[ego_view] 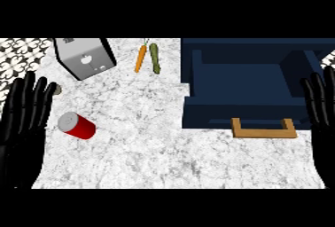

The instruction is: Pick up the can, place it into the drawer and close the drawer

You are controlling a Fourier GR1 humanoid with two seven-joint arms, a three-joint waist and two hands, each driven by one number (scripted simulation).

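The red can (pixel 77 126) stands upright on the marble counter (pixel 144 146), toward the left, silver end facing up. Standing like that, I think it could tip over if a finger nudges it before the hand wraps round it, and an upright can may be awkward to lower into the drawer. The open navy drawer (pixel 239 88) sits well apart on the right, its wooden handle (pixel 263 128) on the near side, so the carry across is long and the can might clip the drawer's front wall.

The left hand (pixel 26 113) stands at the left edge, just beside the can, fingers straight and pointing far, holding nothing. The right hand (pixel 319 104) rests at the right edge, fingers up, equally empty.
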